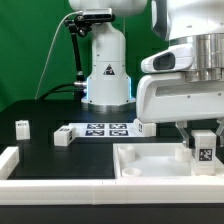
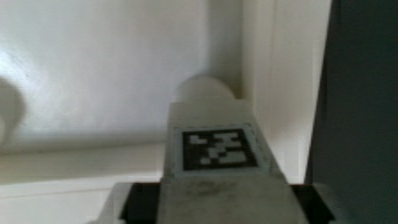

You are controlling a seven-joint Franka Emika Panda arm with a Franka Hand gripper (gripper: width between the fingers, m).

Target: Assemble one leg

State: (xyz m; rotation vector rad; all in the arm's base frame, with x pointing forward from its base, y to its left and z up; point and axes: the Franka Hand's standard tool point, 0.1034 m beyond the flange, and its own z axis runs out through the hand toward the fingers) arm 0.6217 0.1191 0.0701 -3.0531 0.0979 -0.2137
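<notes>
My gripper (image 1: 202,138) is shut on a leg (image 1: 204,152), a small white block with a black-and-white tag, at the exterior view's right. It holds the leg upright over the right corner of the large white tray-like piece (image 1: 150,162); I cannot tell whether they touch. In the wrist view the leg (image 2: 217,140) fills the middle, with dark fingers (image 2: 146,200) on both sides and the white tray surface (image 2: 89,80) behind it. Two more legs (image 1: 22,127) (image 1: 63,137) lie loose on the black table at the left.
The marker board (image 1: 105,128) lies at the middle of the table before the robot base (image 1: 106,75). Another small white block (image 1: 141,127) sits at its right end. A white raised rail (image 1: 12,160) runs along the front left edge.
</notes>
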